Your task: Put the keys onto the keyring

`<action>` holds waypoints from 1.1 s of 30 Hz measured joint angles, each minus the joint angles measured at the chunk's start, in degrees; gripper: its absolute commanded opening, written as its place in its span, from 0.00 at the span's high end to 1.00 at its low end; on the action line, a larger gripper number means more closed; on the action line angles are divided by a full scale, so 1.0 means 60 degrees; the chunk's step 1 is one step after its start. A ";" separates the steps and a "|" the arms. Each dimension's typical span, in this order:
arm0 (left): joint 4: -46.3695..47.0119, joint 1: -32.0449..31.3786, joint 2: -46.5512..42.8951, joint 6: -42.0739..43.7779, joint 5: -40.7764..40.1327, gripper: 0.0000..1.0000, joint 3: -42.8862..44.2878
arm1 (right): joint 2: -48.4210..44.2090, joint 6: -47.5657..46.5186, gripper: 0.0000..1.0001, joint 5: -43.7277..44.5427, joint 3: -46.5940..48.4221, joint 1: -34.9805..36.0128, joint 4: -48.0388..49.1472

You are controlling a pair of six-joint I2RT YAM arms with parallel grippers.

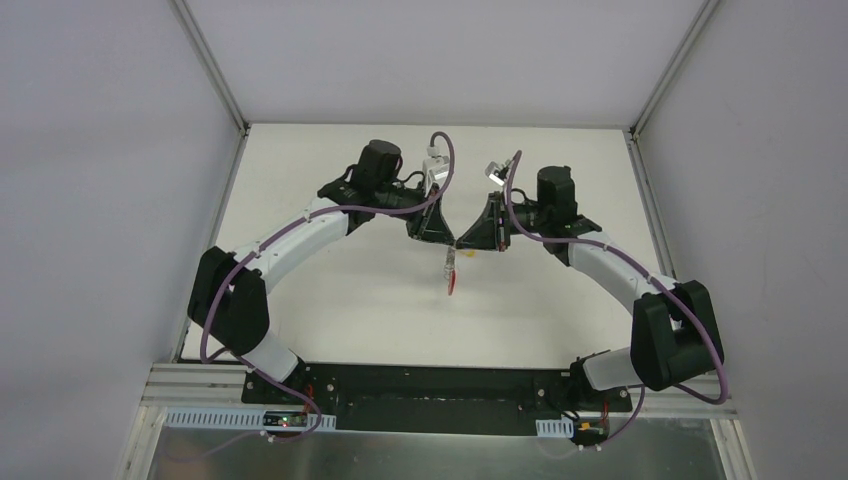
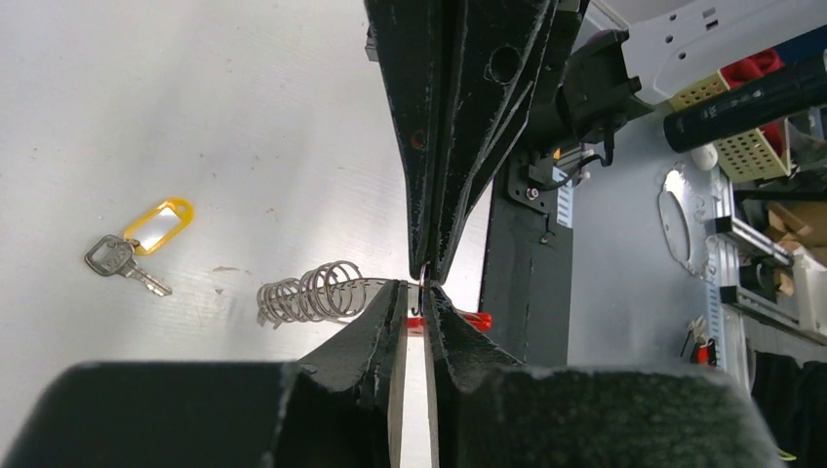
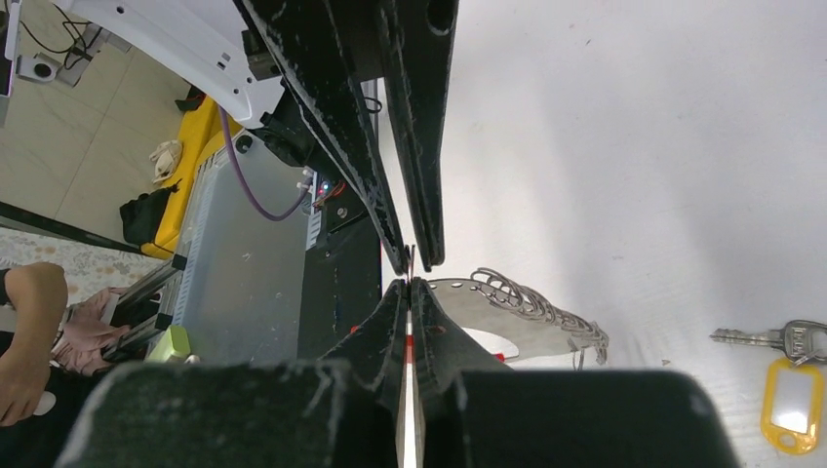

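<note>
There is a grey wire coil on a holed strip with red. It hangs between my two grippers above the white table and also shows in the right wrist view [image 3: 531,307] and the top view [image 1: 451,272]. My left gripper [image 2: 421,291] and right gripper [image 3: 411,283] meet tip to tip at the table's middle [image 1: 458,241]. The left is slightly open at the strip's end. The right is shut on a thin wire keyring [image 2: 418,298], which hooks down between the left fingertips.
A single silver key [image 2: 117,258] with a yellow tag [image 2: 158,225] lies flat on the table beyond the coil; it also shows in the right wrist view [image 3: 792,398]. White walls close in the table [image 1: 330,300] on three sides. The arm bases stand at the near edge.
</note>
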 measured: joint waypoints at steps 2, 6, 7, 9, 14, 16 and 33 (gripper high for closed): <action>0.0426 0.0084 0.0000 -0.0350 0.0117 0.83 -0.0182 | -0.0011 0.0350 1.00 0.0087 -0.0153 -0.0047 0.0408; 0.1082 0.0178 0.0000 -0.0831 0.0310 0.82 -0.0404 | -0.0011 0.0827 1.00 0.0157 -0.0313 -0.0102 0.0878; 0.1202 0.0178 0.0000 -0.0907 0.0335 0.82 -0.0430 | -0.0011 0.0943 1.00 0.0157 -0.0317 -0.0109 0.0980; 0.1362 0.0175 0.0000 -0.1016 0.0375 0.82 -0.0430 | -0.0011 0.1060 1.00 0.0160 -0.0317 -0.0109 0.1126; 0.1592 0.0178 0.0000 -0.1180 0.0492 0.82 -0.0433 | -0.0011 0.1275 1.00 0.0160 -0.0317 -0.0153 0.1366; 0.1650 0.0178 0.0000 -0.1184 0.0543 0.82 -0.0433 | -0.0011 0.1351 1.00 0.0153 -0.0317 -0.0178 0.1424; 0.1872 0.0178 0.0000 -0.1217 0.0557 0.88 -0.0590 | -0.0011 0.1701 1.00 0.0127 -0.0390 -0.0346 0.1723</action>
